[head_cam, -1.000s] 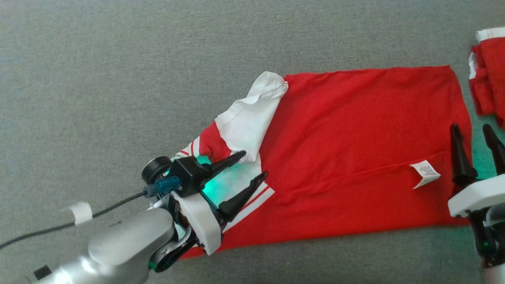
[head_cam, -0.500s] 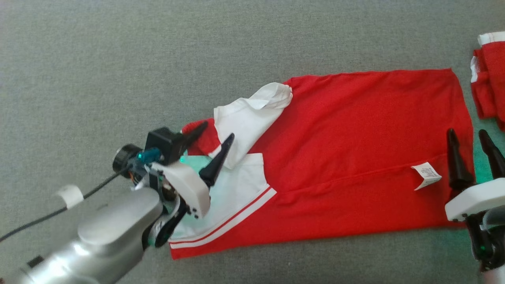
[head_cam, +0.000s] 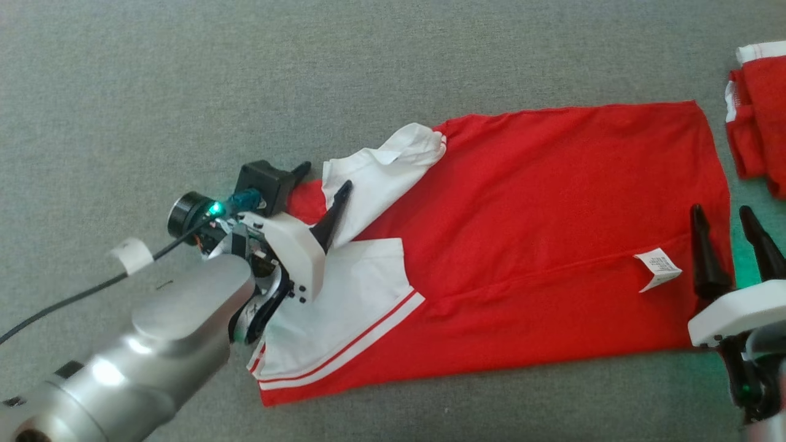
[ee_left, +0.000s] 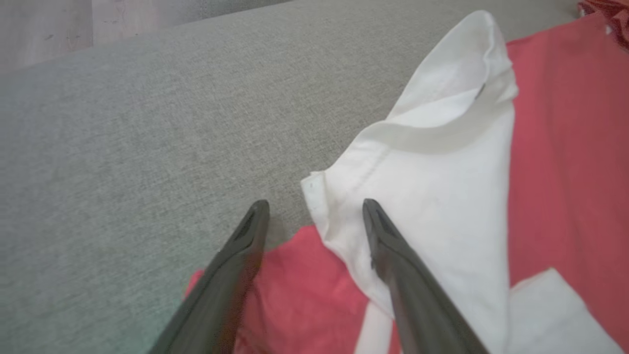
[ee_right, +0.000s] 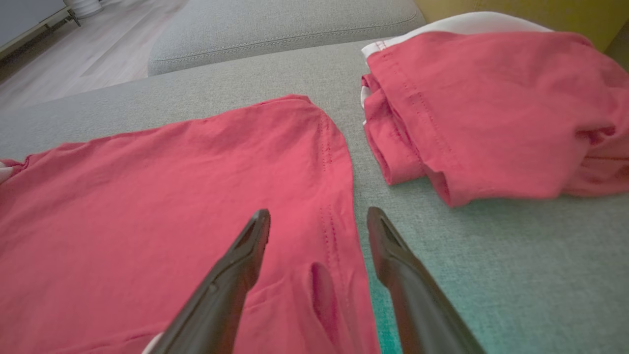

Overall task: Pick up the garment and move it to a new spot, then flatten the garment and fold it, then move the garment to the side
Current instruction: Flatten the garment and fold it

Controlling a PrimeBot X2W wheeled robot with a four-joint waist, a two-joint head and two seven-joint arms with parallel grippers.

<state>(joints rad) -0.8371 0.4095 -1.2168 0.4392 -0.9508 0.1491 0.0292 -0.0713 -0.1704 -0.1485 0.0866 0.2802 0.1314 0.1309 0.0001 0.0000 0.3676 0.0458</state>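
Observation:
The garment (head_cam: 552, 202) is a red shirt with white sleeves, spread on the grey cushion with a white label (head_cam: 658, 269) near its right hem. One white sleeve (head_cam: 381, 184) lies folded over the red cloth, and a striped one (head_cam: 344, 313) lies flat below it. My left gripper (head_cam: 326, 174) is open at the upper sleeve's left corner, holding nothing. In the left wrist view the left gripper (ee_left: 314, 203) straddles the corner of that sleeve (ee_left: 442, 172). My right gripper (head_cam: 720, 210) is open over the right hem. The right wrist view shows the right gripper (ee_right: 318, 212) above the hem of the garment (ee_right: 172, 187).
A second red garment (head_cam: 758, 116), folded, lies at the right edge, close to the shirt's hem; the right wrist view shows this second garment (ee_right: 491, 113) too. The grey cushion (head_cam: 184, 92) stretches wide to the left and behind. A cable (head_cam: 73, 301) trails from my left wrist.
My left gripper has moved up and to the left, off the lower striped sleeve to the upper sleeve's corner. The lower sleeve now lies flat and uncovered. The right gripper stays put.

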